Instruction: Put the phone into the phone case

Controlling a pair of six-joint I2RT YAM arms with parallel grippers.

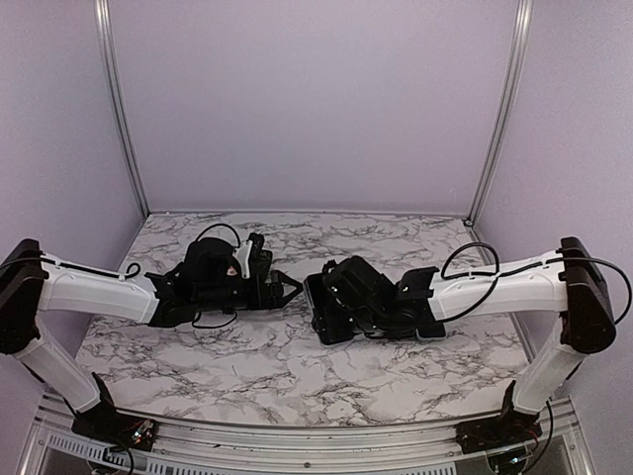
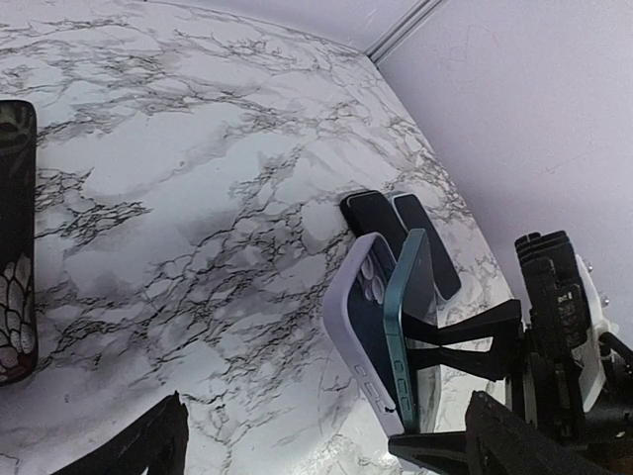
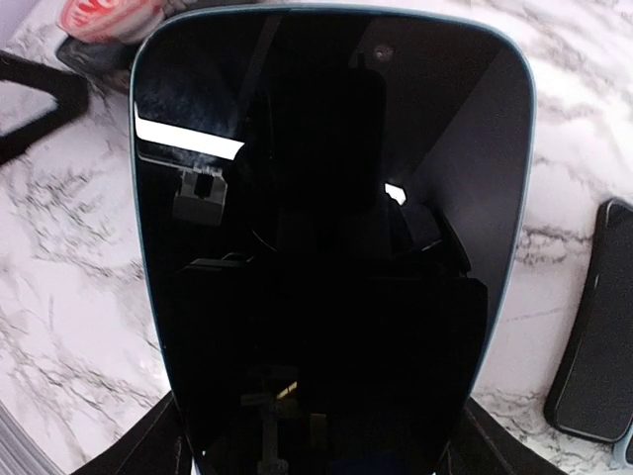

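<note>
Phone (image 3: 326,247), teal-edged, stands upright, clamped at its lower end between the right gripper's (image 3: 316,450) fingers, a lavender phone case (image 2: 354,317) against its back; the left gripper (image 2: 326,445) gapes wide, empty, just before it

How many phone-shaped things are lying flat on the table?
3: black one, pale-rimmed one beside it, both beyond the held phone; floral one at the left wrist view's left edge. Arms may hide more.
</note>
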